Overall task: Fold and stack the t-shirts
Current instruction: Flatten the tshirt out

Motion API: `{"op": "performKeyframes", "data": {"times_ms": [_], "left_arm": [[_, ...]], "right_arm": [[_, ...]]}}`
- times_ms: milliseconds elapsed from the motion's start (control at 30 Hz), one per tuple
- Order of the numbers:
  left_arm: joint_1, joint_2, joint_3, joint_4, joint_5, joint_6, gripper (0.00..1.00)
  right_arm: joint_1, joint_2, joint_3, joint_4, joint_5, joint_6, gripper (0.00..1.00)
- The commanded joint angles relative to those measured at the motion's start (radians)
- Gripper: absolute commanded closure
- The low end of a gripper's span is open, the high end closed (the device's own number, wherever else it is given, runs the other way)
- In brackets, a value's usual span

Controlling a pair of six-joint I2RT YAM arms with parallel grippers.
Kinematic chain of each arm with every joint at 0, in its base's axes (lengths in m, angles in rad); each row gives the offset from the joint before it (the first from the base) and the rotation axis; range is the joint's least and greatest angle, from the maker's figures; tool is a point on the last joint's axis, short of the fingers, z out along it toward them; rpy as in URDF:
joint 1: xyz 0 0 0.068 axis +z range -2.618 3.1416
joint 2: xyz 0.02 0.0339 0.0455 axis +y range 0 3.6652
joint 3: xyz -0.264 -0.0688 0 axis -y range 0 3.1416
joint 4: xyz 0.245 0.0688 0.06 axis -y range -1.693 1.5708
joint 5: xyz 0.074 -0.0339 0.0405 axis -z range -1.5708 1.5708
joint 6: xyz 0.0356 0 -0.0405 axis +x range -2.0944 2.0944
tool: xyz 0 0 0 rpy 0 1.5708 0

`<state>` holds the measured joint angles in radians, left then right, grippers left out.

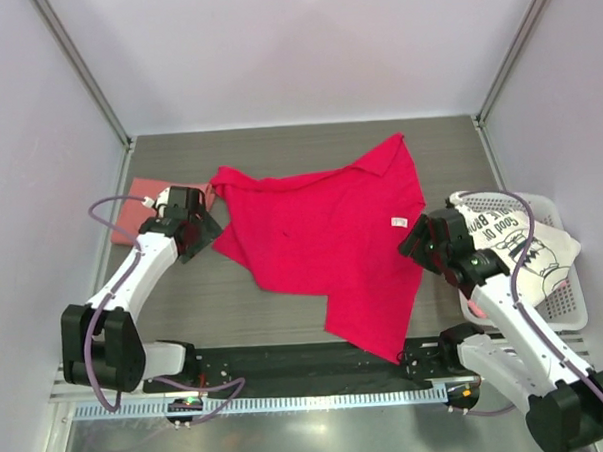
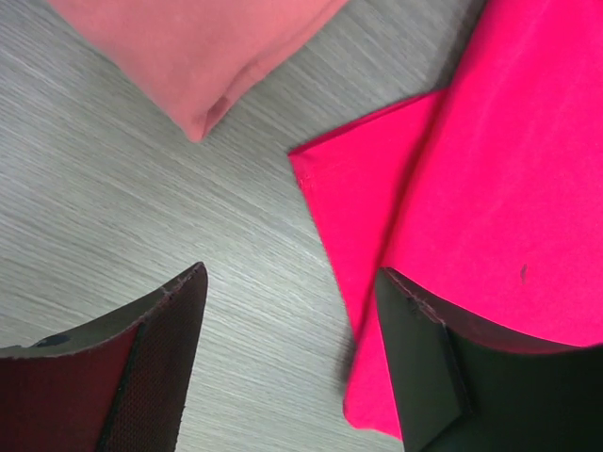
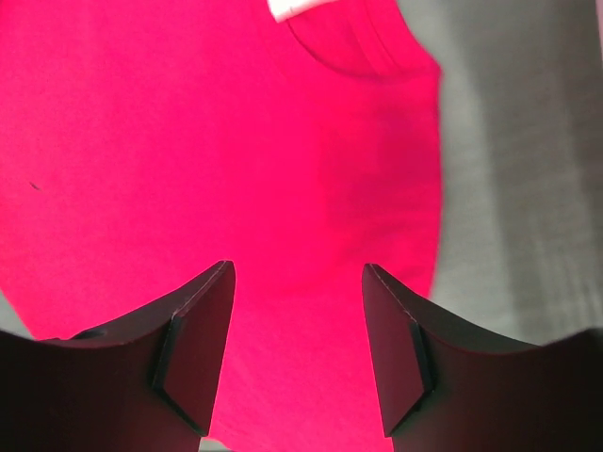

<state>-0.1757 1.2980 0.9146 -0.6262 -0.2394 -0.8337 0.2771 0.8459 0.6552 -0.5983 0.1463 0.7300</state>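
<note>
Lying crosswise: crimson t-shirt (image 1: 322, 235), collar (image 1: 396, 220) rightward.

Bright even light, faint shadows; crimson shirt (image 3: 188, 141) oversaturated (folds barely readable); wrist views soft.

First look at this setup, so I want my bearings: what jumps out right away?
A bright crimson t-shirt sprawls mostly flat across the middle of the table. At right, a white printed shirt drapes over a white basket; at the far left lies a folded salmon-pink shirt.
</note>
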Motion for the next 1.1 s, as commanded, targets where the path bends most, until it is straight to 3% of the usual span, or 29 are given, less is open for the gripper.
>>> {"op": "performKeyframes", "data": {"times_ms": [0,133,367,600,700,733,1067], "left_arm": [[-0.002,0.020,-0.025,0.106,0.026,0.018,0.28],[-0.004,0.145,-0.010,0.161,0.060,0.039,0.39],[-0.002,0.346,0.050,0.209,0.054,0.039,0.42],[-0.002,0.406,0.043,0.218,0.043,0.019,0.55],[-0.004,0.403,0.024,0.240,0.041,0.021,0.79],[-0.004,0.400,0.014,0.241,0.041,0.018,1.00],[0.011,0.184,-0.080,0.177,-0.024,-0.018,1.00]], "right_arm": [[0.013,-0.115,-0.054,-0.089,-0.025,0.046,0.38],[0.045,-0.153,-0.074,-0.119,-0.056,0.074,0.39],[0.060,-0.105,-0.068,-0.126,-0.082,0.060,0.39],[0.060,-0.120,-0.066,-0.139,-0.059,0.077,0.38],[0.062,-0.102,-0.065,-0.164,-0.056,0.083,0.38],[0.063,-0.090,-0.057,-0.204,-0.042,0.082,0.38],[0.158,-0.018,0.007,-0.327,-0.017,0.095,0.35]]}}
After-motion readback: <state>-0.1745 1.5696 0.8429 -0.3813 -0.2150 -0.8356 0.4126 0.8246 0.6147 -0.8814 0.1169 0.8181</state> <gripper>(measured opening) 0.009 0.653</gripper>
